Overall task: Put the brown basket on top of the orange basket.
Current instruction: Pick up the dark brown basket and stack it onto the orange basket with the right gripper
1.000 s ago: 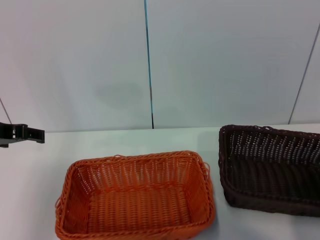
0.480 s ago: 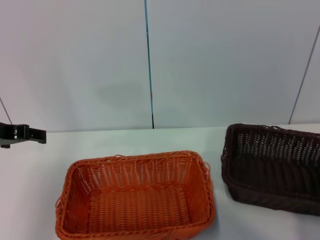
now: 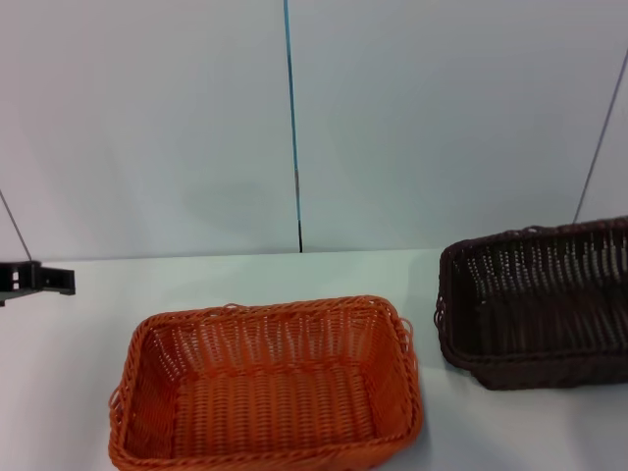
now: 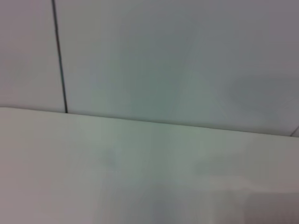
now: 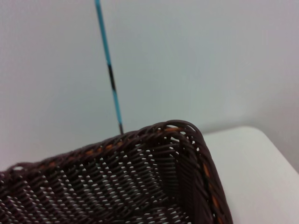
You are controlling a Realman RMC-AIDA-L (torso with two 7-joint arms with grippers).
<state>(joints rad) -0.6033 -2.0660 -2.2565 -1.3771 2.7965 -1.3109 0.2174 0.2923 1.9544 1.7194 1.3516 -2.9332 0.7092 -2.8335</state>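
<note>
Plainly, the brown basket (image 3: pixel 538 304) is seen tilted at three o'clock of the orange basket (image 3: pixel 265 385), apart from it. No writing can be read. The left gripper (image 3: pixel 37 281) is parked at nine o'clock; neither gripper's jaw state can be told.

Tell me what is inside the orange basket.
Nothing shows inside the orange basket: only its bare woven floor. The brown basket is apart, to its right, tilted. What lies under either is covered.

No readable text, labels or numbers anywhere.

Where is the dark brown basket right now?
In the head view the brown basket is on the robot's right side of the white table, tilted up, just right of the orange basket and not touching it.
</note>
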